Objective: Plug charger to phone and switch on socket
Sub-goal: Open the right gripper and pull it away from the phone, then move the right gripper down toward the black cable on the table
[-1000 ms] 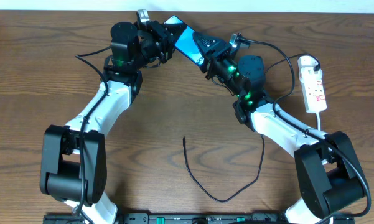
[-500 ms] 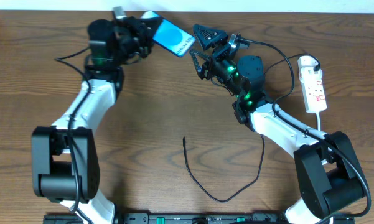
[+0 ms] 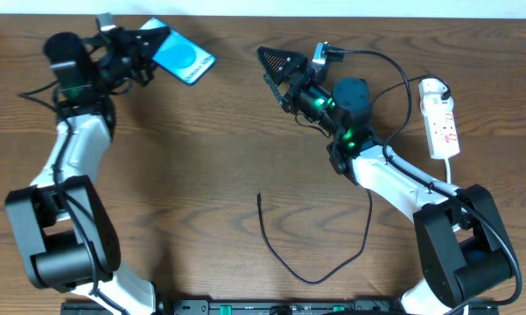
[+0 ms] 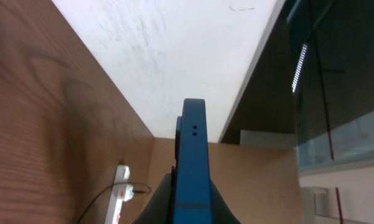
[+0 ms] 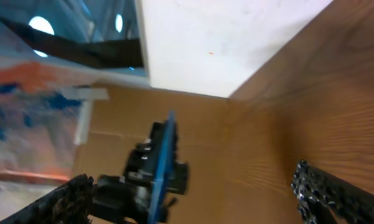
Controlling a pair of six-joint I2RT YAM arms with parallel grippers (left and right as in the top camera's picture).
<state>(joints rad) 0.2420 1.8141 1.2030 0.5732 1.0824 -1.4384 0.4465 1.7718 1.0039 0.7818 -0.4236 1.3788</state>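
Starting nearest you, the charger (image 3: 313,282) lies loose on the table (image 3: 201,175), its plug tip (image 3: 259,198) pointing away from you, and neither arm is touching it. Further out on the right, the socket (image 3: 441,118) sits flat by the table edge. Its switch is too small to read, and no gripper is near it. Beyond that, your right gripper (image 3: 277,74) hangs over the wood with its jaws spread wide and nothing between them. Farthest back on the left, your left gripper (image 3: 149,44) is clamped on the phone (image 3: 182,59), holding it raised with the blue screen facing up. By my reading, only the phone grab is done. You've yet to pick up the plug, seat it in the phone and press the switch.
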